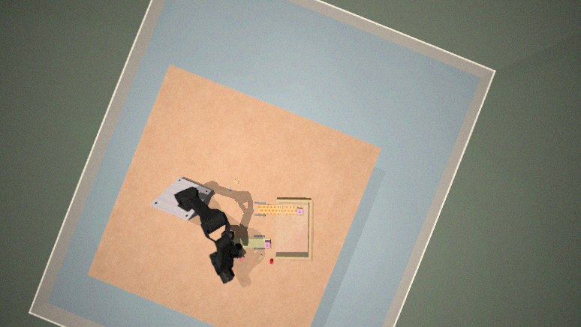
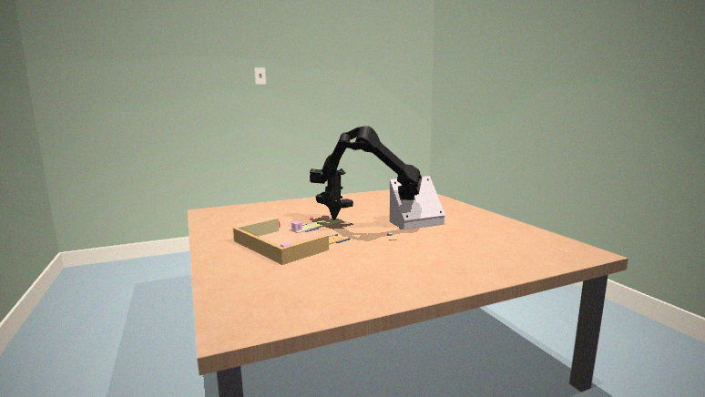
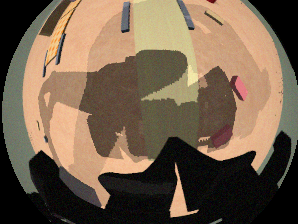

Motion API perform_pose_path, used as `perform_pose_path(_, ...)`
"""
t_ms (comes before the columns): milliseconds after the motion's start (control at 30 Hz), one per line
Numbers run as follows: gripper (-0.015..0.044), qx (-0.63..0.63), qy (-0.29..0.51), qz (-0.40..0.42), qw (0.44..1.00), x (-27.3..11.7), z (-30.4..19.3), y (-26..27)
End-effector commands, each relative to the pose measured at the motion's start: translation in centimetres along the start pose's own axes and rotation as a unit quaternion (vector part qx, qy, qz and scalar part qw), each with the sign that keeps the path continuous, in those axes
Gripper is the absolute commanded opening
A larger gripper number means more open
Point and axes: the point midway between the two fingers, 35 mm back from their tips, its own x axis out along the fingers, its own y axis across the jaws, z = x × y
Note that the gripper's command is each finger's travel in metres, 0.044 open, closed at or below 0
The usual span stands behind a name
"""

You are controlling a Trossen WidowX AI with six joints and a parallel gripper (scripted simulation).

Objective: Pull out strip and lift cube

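A pale green strip point(image 1: 256, 242) point(image 3: 162, 30) lies between two grey rails, with a pink-purple labelled cube point(image 1: 266, 244) point(image 2: 295, 226) on its far end, just outside the walled frame. An orange-dotted strip point(image 1: 270, 209) point(image 3: 60, 30) lies between its own rails and reaches into the frame; a thin line crosses it partway along. A pink labelled cube point(image 1: 299, 211) point(image 2: 285, 245) is at its far end. My gripper point(image 2: 334, 218) point(image 3: 172, 140) is shut, pointing down with its tips at the near part of the green strip, nothing seen between them. Exact tip contact is hidden.
The low wooden frame point(image 1: 310, 227) point(image 2: 256, 245) has walls on three sides. A red piece point(image 1: 271, 261), a yellowish block point(image 1: 260, 256) point(image 3: 214, 18) and a pink block point(image 3: 239, 88) lie beside the green strip. A dark red block point(image 3: 221, 136) lies in shadow near the gripper.
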Motion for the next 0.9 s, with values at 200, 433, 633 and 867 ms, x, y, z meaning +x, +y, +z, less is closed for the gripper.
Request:
perform_pose_path(200,0.0,0.004,0.009,0.004,1.0,-4.0,0.1,-0.1)
perform_pose_path(433,0.0052,0.006,0.01,0.004,1.0,-4.1,1.1,-0.1)
perform_pose_path(633,0.021,0.007,0.009,0.004,1.0,-4.3,3.4,-0.1)
perform_pose_path(867,0.0394,0.007,0.009,0.005,1.0,-4.4,6.1,-0.1)
